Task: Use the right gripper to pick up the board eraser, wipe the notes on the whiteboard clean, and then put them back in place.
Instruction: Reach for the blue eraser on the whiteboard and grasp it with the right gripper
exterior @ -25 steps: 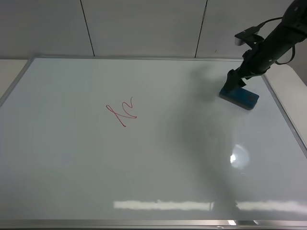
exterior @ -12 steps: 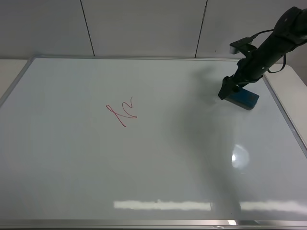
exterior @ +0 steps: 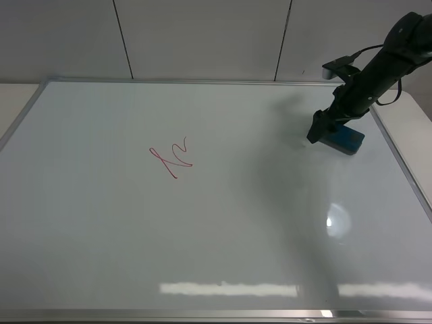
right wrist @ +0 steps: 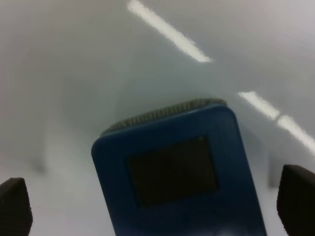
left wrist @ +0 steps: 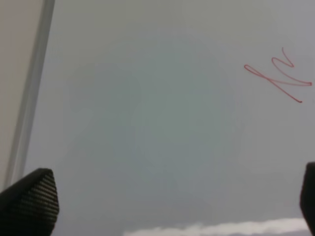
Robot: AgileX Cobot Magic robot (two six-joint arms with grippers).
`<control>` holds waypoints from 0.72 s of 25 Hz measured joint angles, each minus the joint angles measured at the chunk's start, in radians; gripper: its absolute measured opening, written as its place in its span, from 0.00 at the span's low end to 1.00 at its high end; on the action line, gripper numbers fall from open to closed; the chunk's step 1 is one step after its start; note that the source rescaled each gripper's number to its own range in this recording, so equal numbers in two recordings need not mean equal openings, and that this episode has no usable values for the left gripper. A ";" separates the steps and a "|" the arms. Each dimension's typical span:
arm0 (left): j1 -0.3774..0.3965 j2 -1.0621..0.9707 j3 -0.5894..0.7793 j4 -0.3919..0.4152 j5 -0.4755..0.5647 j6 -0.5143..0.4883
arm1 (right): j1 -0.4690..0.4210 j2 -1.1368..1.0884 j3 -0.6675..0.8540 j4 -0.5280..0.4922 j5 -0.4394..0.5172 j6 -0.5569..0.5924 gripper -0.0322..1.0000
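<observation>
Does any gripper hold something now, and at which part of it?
Nothing is held. The right gripper is open, its fingers apart on both sides of the board eraser without touching it. The left gripper is open over the whiteboard.

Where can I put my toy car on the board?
The whiteboard is bare between the notes and the board eraser, and all along the near edge. Crowded only far right, where the right gripper hangs over the eraser.
</observation>
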State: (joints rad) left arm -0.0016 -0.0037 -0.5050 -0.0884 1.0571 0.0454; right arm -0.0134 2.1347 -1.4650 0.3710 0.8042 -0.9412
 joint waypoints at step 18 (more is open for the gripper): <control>0.000 0.000 0.000 0.000 0.000 0.000 | 0.000 0.000 0.000 -0.045 0.001 0.003 1.00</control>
State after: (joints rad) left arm -0.0016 -0.0037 -0.5050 -0.0884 1.0571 0.0454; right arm -0.0134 2.1347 -1.4650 0.3261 0.8050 -0.9379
